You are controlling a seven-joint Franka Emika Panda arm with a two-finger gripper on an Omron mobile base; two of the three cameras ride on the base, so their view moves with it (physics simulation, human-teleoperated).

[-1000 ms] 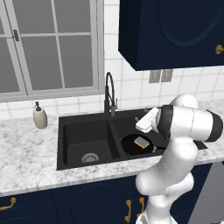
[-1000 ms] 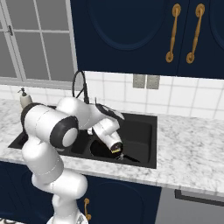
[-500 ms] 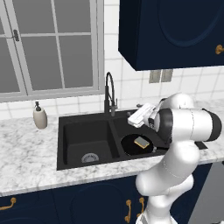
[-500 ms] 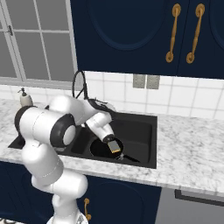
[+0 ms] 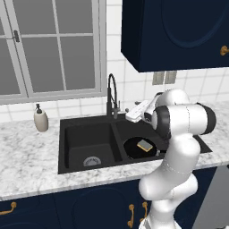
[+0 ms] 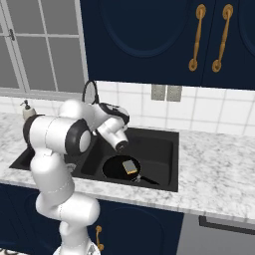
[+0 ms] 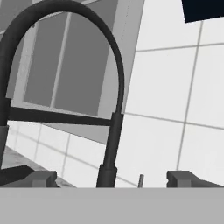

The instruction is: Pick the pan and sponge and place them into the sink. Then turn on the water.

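Soap dispenser (image 5: pixel 40 119) beside window (image 5: pixel 49 47)

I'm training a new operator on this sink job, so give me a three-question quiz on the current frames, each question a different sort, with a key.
1. True or false: the sponge lies on the counter beside the soap dispenser.
2. Which basin of the sink holds the pan? A) the one nearer the soap dispenser B) the one farther from it C) neither
3. Fill in: in the hand view the open jaws face the ____.

Key
1. False. It rests in the pan.
2. B.
3. Faucet. No water is seen running.
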